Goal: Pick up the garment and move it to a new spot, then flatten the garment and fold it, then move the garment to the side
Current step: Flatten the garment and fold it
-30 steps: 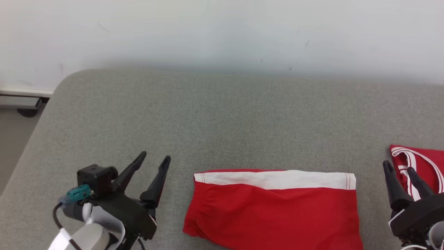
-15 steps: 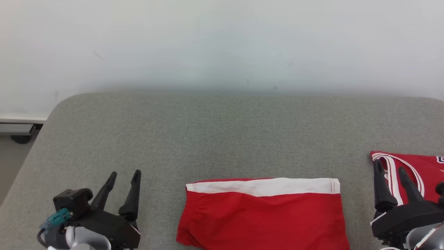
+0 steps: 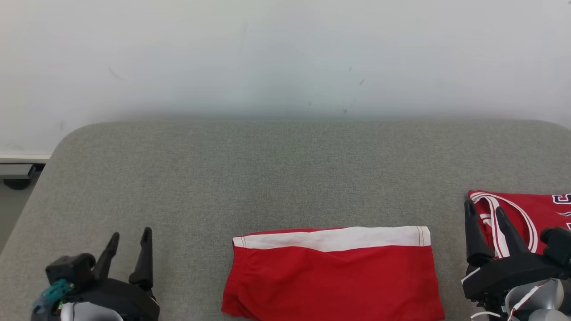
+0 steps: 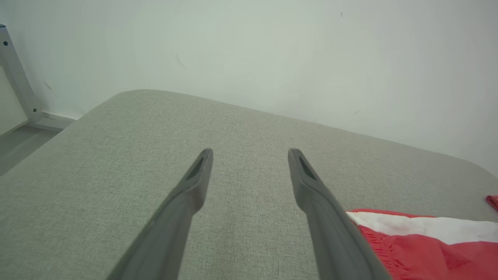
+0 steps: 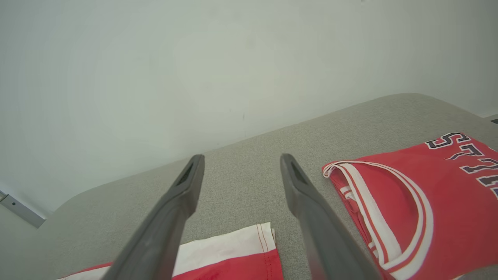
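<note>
Surface: grey woven-fabric surface [image 3: 285,178], rounded far corners. It carries the red shorts [image 3: 332,276] and a red jersey [image 3: 531,214].
Room: plain white wall [image 3: 285,53] with faint scuffs, directly beyond the shorts at the surface's far edge. Far left of the shorts, past the surface's edge, there is a strip of floor [image 3: 6,214] and a grey rail [image 3: 15,170] at the wall's foot.
Shorts: flat on the near middle of the surface. White band along the far edge, gathered waist at the left end, stitched hem at the right end. The near edge is cut off by the bottom of the head view.
Left jaws: spread, holding nothing, well left of the shorts' waist end. Fingers [image 3: 145,258] point toward the wall.
Right jaws: spread, holding nothing, just right of the shorts' hem end, between shorts and jersey. In the head view the fingers [image 3: 473,236] overlap the jersey's white trim; cannot tell whether they touch it.
Jersey: right of the shorts and apart from them. Its dark lettering is partly cut off.
Open room: bare fabric from the shorts' far edge up to the wall, plus a broad bare patch left of the shorts out to the rounded edge. Right of the shorts there is a narrow gap, then the jersey.
</note>
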### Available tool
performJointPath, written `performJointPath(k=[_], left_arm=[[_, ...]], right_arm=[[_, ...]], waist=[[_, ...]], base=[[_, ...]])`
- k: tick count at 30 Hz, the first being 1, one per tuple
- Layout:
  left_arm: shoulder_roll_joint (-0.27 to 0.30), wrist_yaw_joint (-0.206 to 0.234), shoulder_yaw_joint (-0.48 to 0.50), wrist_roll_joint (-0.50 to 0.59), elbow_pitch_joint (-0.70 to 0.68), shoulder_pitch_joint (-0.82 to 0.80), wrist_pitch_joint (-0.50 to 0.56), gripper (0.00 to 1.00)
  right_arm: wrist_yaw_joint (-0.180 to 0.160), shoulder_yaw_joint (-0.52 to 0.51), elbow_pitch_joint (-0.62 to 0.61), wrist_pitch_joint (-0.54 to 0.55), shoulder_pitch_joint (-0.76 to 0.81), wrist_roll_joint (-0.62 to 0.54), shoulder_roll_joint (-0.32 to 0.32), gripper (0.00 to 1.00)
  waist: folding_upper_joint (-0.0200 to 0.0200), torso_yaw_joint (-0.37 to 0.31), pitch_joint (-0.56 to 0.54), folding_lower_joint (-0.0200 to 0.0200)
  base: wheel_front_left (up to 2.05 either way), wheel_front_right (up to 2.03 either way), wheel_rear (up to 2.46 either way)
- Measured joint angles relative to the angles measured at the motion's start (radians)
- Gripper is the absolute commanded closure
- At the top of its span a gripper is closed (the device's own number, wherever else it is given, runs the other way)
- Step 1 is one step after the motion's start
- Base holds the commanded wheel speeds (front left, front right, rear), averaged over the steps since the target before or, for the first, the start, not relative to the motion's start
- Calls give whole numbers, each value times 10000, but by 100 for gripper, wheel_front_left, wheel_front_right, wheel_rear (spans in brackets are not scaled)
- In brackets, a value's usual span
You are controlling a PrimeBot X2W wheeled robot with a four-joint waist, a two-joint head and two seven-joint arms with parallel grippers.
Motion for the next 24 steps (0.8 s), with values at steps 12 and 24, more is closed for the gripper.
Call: performJointPath(k=[12, 24], left_arm=[[-673, 0, 895, 73, -554, 619, -2, 0], [-683, 0, 926, 594, -926, 846, 445, 0]], right_arm=[[115, 222, 560, -527, 5, 90, 63, 0], [247, 336, 901, -836, 3, 90, 94, 0]], waist=[[0, 235, 27, 0], [0, 281, 65, 0]], base=[[0, 0, 0], [0, 0, 0]])
